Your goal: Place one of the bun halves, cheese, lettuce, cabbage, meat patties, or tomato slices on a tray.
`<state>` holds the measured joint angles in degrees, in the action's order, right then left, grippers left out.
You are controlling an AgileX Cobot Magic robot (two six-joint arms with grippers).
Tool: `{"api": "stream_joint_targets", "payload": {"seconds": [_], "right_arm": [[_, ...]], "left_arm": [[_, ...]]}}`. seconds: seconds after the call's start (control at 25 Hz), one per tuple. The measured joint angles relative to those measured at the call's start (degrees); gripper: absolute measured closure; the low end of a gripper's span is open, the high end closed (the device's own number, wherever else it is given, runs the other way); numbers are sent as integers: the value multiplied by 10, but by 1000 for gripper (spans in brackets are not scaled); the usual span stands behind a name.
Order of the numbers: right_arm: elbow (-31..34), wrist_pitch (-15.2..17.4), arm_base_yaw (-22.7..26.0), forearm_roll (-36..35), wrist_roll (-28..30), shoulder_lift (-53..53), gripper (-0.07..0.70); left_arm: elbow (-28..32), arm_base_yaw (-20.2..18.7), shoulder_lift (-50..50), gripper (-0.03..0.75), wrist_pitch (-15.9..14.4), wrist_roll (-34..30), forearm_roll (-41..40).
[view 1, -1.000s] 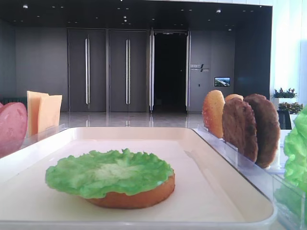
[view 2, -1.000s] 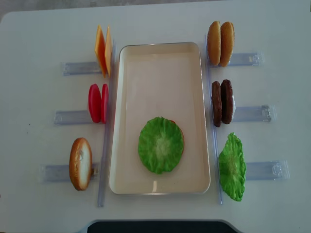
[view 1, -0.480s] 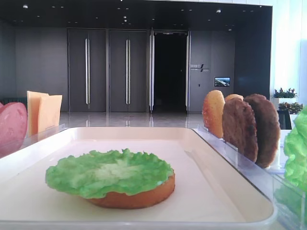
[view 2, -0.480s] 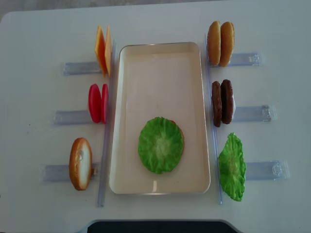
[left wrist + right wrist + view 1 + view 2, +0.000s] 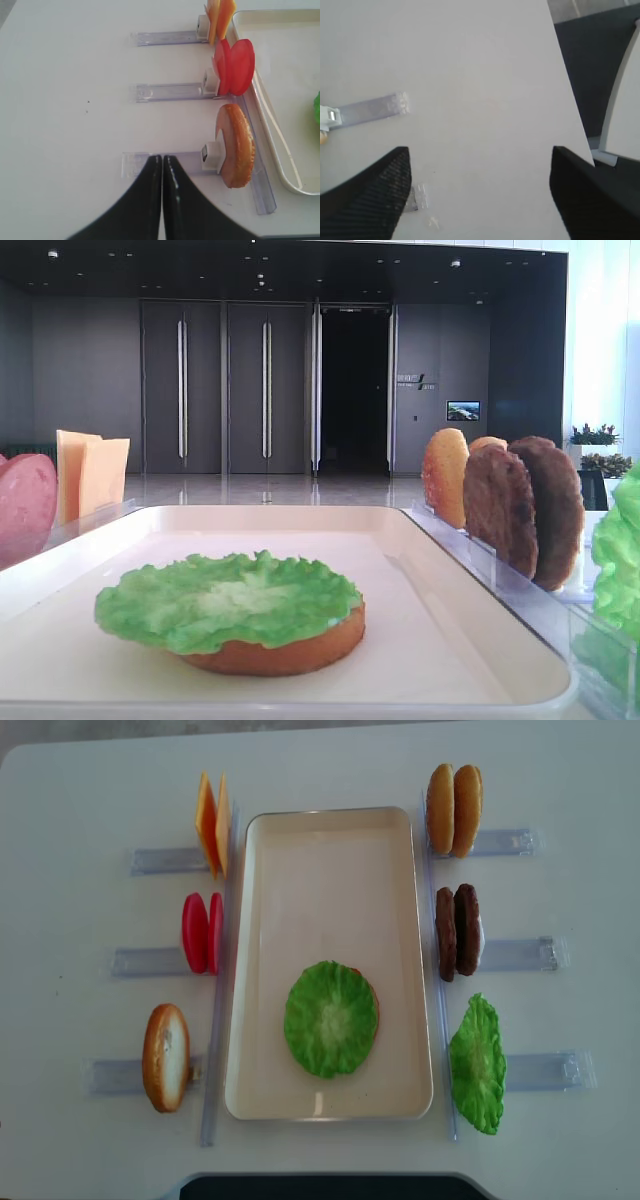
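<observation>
1. Lying flat on the cream-white tray, toward its near end, the lettuce is a ruffled, floppy green round with a paler centre, draped over a golden bun half whose edge shows beneath it.
2. The tray is a smooth rounded rectangle with a low rim; its long axis runs from near to far across the white table.
3. A second lettuce leaf stands on edge in a clear plastic rack right of the tray.
4. The left gripper has its dark fingers pressed together on nothing, near a standing bun half.
5. The right gripper gapes wide over bare table, holding nothing.
</observation>
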<state>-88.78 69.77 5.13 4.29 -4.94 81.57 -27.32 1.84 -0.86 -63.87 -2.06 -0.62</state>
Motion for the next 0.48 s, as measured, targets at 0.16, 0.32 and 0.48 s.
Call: {"api": "stream_joint_targets", "payload": {"seconds": [0.16, 0.32, 0.48], "right_arm": [[17, 0, -3, 2, 3, -72, 89], [39, 1, -27, 12, 5, -145, 89], [73, 1, -51, 25, 2, -214, 89]], "left_arm": [[0, 0, 0, 715, 0, 0, 0], [0, 0, 0, 715, 0, 0, 0], [0, 0, 0, 715, 0, 0, 0]]}}
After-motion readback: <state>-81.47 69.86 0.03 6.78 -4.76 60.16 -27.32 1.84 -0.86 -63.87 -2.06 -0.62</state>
